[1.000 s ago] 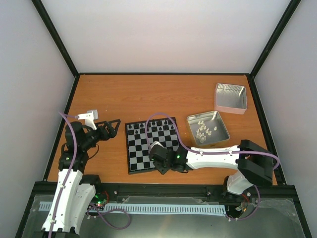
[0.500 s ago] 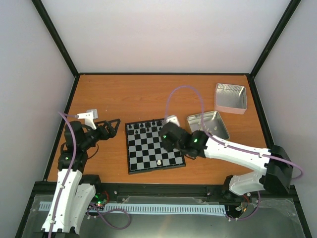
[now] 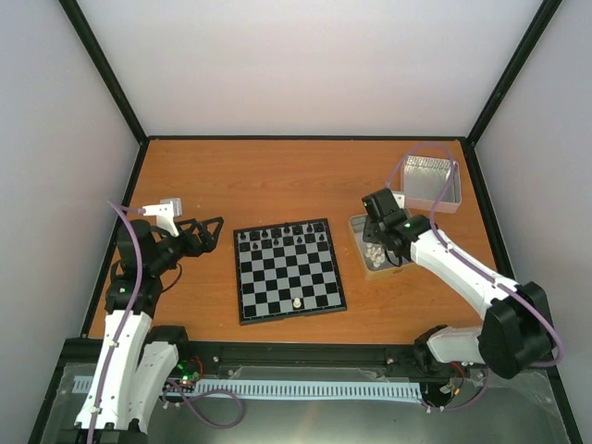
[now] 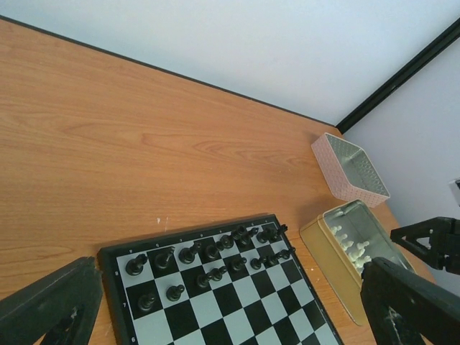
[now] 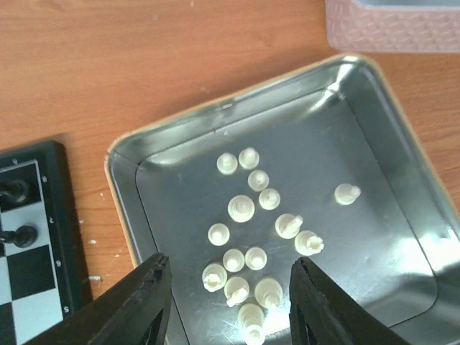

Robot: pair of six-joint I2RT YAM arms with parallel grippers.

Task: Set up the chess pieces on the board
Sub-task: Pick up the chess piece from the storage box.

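My right gripper (image 5: 228,267) hangs spread open and empty just over the chess pieces (image 5: 241,208) lying in the tin (image 5: 392,237), one cream piece (image 3: 297,302) stands near the board (image 3: 277,277)'s near edge, left gripper (image 3: 207,232) open beside the board.

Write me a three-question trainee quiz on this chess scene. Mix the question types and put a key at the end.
1. True or false: the right gripper hovers with open jaws above the tin holding the white pieces.
2. How many white pieces stand on the board?
3. Where are the black pieces? A) on the board's two far rows B) in the tin C) on the bare table

Key: 1 true; 2 one; 3 A.
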